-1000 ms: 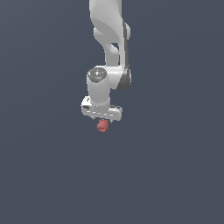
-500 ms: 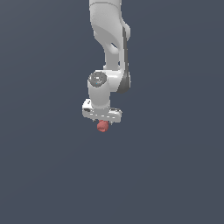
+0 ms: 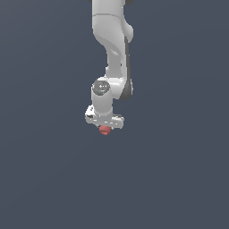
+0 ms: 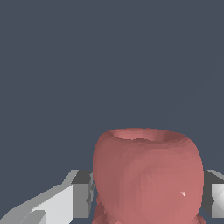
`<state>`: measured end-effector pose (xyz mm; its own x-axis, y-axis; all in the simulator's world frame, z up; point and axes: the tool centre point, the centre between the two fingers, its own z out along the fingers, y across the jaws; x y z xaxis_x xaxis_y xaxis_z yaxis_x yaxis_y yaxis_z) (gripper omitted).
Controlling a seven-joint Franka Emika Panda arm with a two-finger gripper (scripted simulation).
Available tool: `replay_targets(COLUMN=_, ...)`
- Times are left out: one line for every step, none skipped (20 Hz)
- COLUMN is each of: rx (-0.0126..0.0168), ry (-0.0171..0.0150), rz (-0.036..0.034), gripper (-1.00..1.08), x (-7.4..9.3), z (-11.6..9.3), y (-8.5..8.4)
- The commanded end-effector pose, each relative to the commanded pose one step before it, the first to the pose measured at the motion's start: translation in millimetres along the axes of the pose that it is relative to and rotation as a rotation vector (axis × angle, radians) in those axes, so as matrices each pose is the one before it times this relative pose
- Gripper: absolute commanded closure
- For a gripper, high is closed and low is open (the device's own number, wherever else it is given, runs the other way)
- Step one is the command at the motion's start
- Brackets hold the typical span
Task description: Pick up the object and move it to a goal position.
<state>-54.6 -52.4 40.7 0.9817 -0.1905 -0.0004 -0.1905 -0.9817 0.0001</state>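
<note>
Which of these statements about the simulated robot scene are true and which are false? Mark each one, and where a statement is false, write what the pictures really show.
1. The gripper is shut on the red object. True.
2. The red object is wider than the gripper's white body. False: in the exterior view it is narrower.
3. The object has a ring-like hollow at one end. True, as the wrist view shows.
4. Two arms are at work. False: only one white arm is there.
5. The object is blue. False: it is dull red.
</note>
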Motion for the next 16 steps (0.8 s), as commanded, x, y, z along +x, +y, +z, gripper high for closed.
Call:
replay_targets(rx=0.00002, ry=0.00035, rz=0.00004, gripper=1.08, x=0.22, z=1.02, y=-0.03)
replay_targets(rx=0.0, ry=0.0, rz=0.0, gripper=1.08, x=0.0, z=0.0, y=0.0)
replay_targets(rx=0.0, ry=0.0, rz=0.0, gripper=1.08, x=0.0, z=0.0, y=0.0)
replay_targets(rx=0.0, ry=0.0, rz=0.0, gripper=1.08, x=0.0, z=0.0, y=0.0)
replay_targets(rx=0.0, ry=0.0, rz=0.0, gripper=1.08, x=0.0, z=0.0, y=0.0)
replay_targets(rx=0.0, ry=0.0, rz=0.0, gripper=1.08, x=0.0, z=0.0, y=0.0)
replay_targets(rx=0.0, ry=0.0, rz=0.0, gripper=1.08, x=0.0, z=0.0, y=0.0)
replay_targets(rx=0.0, ry=0.0, rz=0.0, gripper=1.08, x=0.0, z=0.0, y=0.0)
replay_targets(rx=0.0, ry=0.0, rz=0.0, gripper=1.08, x=0.0, z=0.0, y=0.0)
replay_targets(rx=0.00034, ry=0.00115, rz=-0.00002, gripper=1.08, x=0.32, z=-0.85, y=-0.07)
replay_targets(rx=-0.00002, ry=0.00112, rz=0.00041, gripper=1.08, x=0.37, z=-0.31, y=-0.09)
replay_targets(rx=-0.00009, ry=0.00338, rz=0.0013, gripper=1.08, x=1.11, z=-0.92, y=-0.22)
replay_targets(rx=-0.00016, ry=0.00562, rz=0.00216, gripper=1.08, x=1.85, z=-1.53, y=-0.38)
replay_targets(rx=-0.00022, ry=0.00784, rz=0.00302, gripper=1.08, x=2.59, z=-2.13, y=-0.53)
replay_targets(rx=-0.00028, ry=0.01003, rz=0.00386, gripper=1.08, x=3.31, z=-2.74, y=-0.67)
replay_targets(rx=-0.00034, ry=0.01215, rz=0.00468, gripper=1.08, x=4.01, z=-3.32, y=-0.82)
